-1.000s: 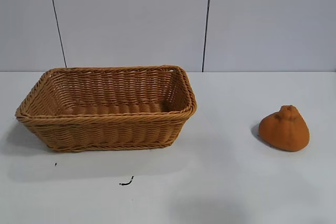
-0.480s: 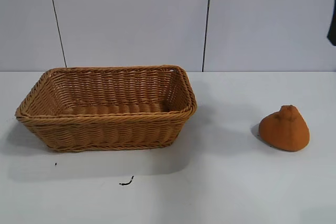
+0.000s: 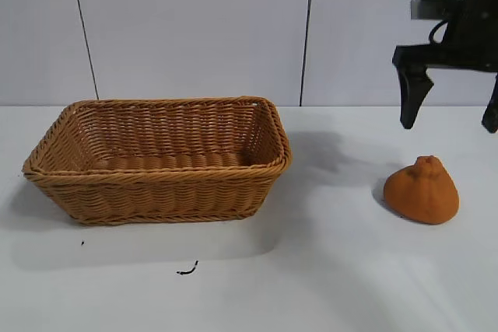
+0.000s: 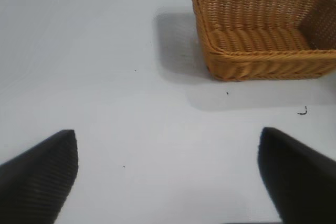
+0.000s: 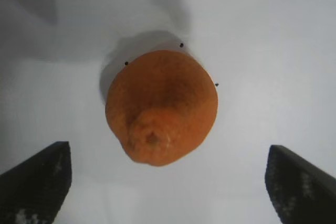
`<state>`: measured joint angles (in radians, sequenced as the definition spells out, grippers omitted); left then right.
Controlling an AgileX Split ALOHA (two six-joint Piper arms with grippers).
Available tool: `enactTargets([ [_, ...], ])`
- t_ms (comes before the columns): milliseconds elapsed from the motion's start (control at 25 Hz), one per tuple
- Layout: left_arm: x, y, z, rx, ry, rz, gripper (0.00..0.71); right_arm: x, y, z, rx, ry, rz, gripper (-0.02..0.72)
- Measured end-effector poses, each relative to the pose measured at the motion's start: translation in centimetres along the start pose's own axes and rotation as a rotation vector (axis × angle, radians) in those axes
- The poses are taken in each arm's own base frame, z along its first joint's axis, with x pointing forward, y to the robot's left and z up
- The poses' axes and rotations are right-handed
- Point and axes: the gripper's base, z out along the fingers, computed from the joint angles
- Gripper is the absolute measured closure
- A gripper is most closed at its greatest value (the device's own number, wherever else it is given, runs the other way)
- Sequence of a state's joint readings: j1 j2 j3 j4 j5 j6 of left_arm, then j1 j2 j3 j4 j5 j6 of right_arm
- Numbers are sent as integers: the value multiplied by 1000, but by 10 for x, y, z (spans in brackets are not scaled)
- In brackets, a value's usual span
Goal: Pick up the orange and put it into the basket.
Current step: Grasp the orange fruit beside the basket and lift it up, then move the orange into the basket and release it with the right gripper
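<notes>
1. At the upper right of the exterior view, now present: the right tool [image 3: 450,118], absent a second ago and only a dark sliver at the frame edge half a second ago.
2. Hangs above the orange [image 3: 422,190], pointing down, clear of it, fingers [image 3: 410,99] spread wide and gripping nothing.
3. From the right wrist view, centred between the two dark fingertips: the orange [image 5: 161,107], knob upward, well apart from both.
4. On the white desk [image 3: 327,270], right of the basket [image 3: 159,159] and well apart from it: the orange, same spot as in both earlier frames.
5. Unmoved too: the basket, at left on the desk, with nothing visible inside.
6. New beside the basket's right wall and behind the orange: a soft shadow on the desk.
7. High over the desk, off to one side of the basket [image 4: 265,30] in the left wrist view: the left tool [image 4: 168,177], fingers far apart, holding nothing.
</notes>
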<state>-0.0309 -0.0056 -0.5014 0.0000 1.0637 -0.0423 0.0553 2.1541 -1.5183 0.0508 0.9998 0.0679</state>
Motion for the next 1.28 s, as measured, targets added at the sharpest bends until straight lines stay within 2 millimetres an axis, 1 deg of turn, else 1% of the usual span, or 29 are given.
enactTargets([
  [120,0,0,0,0,0,0,44,-1,1,12,-13,12,11,11],
  [160,0,0,0,0,0,0,44,-2,1,14,-14,14,12,23],
  [200,0,0,0,0,0,0,44,-2,1,16,-14,19,13,42],
  [280,0,0,0,0,0,0,44,-2,1,19,-13,24,13,113],
  [360,0,0,0,0,0,0,44,-2,1,20,-13,24,13,209],
  [400,0,0,0,0,0,0,44,-2,1,20,-12,24,12,283],
  [480,0,0,0,0,0,0,44,-2,0,19,-4,29,7,483],
  [520,0,0,0,0,0,0,44,-1,0,19,0,35,4,570],
  [560,0,0,0,0,0,0,44,-1,-1,16,7,39,-1,635],
  [680,0,0,0,0,0,0,44,-2,-2,4,26,26,-15,639],
  [760,0,0,0,0,-1,0,44,-4,-2,-9,35,16,-22,639],
  [840,0,0,0,0,-1,0,44,-9,-2,-30,41,-25,-28,639],
  [960,0,0,0,0,-1,0,44,-17,1,-71,33,-115,-30,639],
  [1040,0,0,0,0,-1,0,44,-21,2,-92,35,-158,-33,639],
  [1160,0,0,0,0,-1,0,44,-28,9,-115,34,-218,-49,639],
  [1280,0,0,0,0,-1,0,44,-33,28,-130,26,-286,-100,639],
])
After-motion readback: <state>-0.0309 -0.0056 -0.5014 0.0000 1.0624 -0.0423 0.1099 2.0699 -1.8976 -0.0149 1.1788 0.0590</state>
